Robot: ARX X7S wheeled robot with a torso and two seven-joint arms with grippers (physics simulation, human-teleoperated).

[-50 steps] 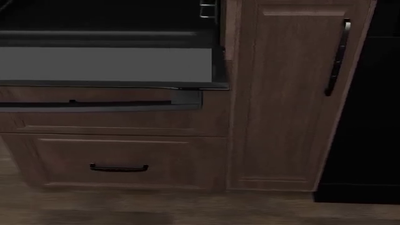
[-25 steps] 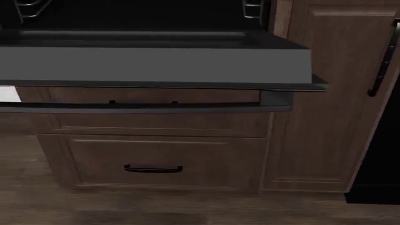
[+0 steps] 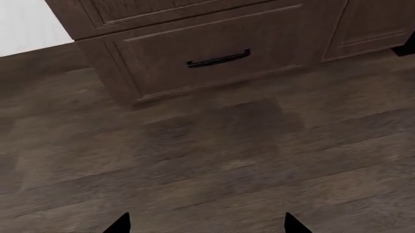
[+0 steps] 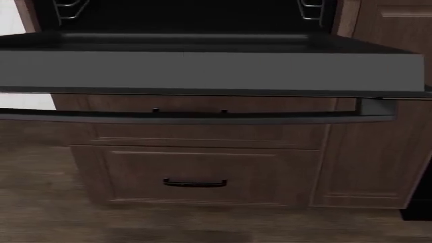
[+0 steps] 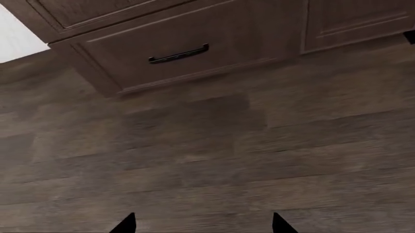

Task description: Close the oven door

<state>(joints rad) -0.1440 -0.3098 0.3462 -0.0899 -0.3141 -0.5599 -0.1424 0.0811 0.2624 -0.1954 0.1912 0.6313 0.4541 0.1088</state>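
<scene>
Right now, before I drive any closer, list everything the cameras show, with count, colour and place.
Wide flat black oven door with dark grey matte inner face: one, folded down flat and open, across the upper head view.
Oven cavity: one, black, behind the door.
Wire rack supports: two visible, grey metal, on the cavity's side walls.
Brown wooden drawer fronts: two, below the door, closed.
Black drawer handles: two, one centred on each drawer.
Brown wooden cabinet door: one, beside the drawers.
Dark wood-plank floor: in front of the cabinets.
Left tool: black fingertips apart, over bare floor.
Right tool: black fingertips apart, over bare floor.
</scene>
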